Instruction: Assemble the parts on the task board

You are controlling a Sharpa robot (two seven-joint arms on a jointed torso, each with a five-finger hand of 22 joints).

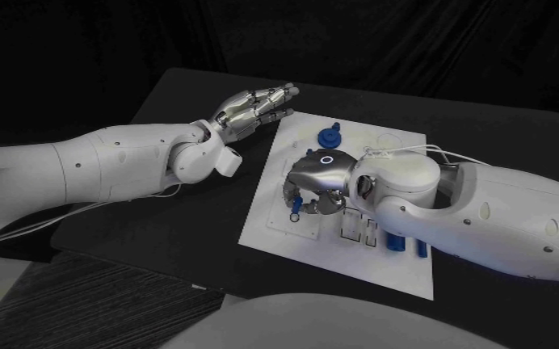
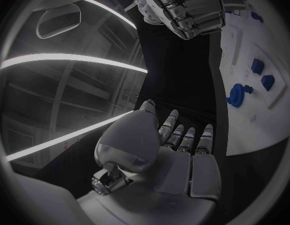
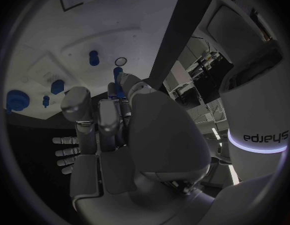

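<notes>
The white task board (image 1: 279,224) lies in the middle of the black table. My right hand (image 1: 317,179) hovers low over the board's middle and pinches a small blue part (image 1: 297,204) between thumb and finger; the same blue part (image 3: 118,79) shows at the fingertips (image 3: 111,91) in the right wrist view. A round blue part (image 1: 329,136) stands near the board's far edge. More blue parts (image 1: 397,244) lie by the board's near right side. My left hand (image 1: 250,111) floats beside the board's far left corner, fingers stretched out and holding nothing.
On the board (image 3: 51,60) sit a small ring (image 3: 121,61) and several blue parts (image 3: 57,86) in recesses. The right forearm (image 1: 489,208) covers the board's right side. Bare black table (image 1: 174,228) spreads to the left of the board.
</notes>
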